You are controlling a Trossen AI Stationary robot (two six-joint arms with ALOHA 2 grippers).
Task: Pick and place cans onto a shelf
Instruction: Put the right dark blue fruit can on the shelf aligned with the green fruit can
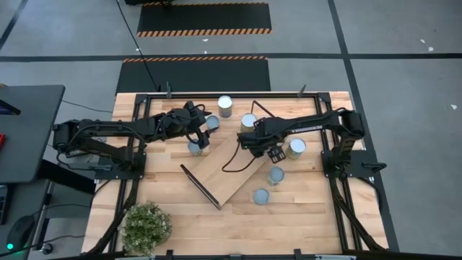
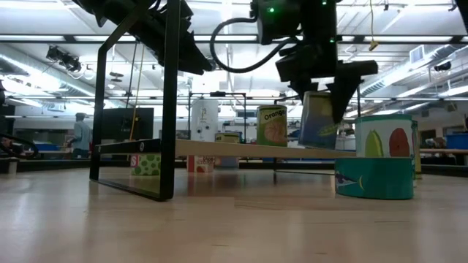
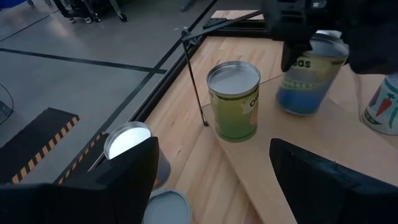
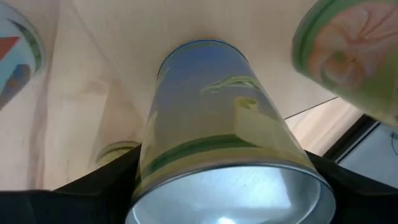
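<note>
Right pincer (image 2: 322, 84) is clamped on a blue can (image 4: 217, 124); you see it held just above the shelf (image 1: 229, 173), tilted in the low view. Its label is blue with a green band and pale lettering, its top a dull silver disc. Room is tight there: an orange-labelled can (image 2: 271, 126) stands on the shelf just beside it, and the shelf's far black frame (image 3: 194, 78) rises close behind that one. Nearer you, a teal can (image 2: 378, 157) sits on the desk (image 1: 303, 209) by the shelf's edge, with two more loose cans (image 1: 261, 196) on the open planks above it in the high view.

Left pincer (image 3: 211, 180) hangs with its fingers apart over the desk off the shelf's far corner, two silver-topped cans (image 3: 127, 140) just under it.

Farther off, one can (image 1: 225, 106) stands near the desk's back edge. From above, the right arm covers the held can, so you cannot read its position there.
</note>
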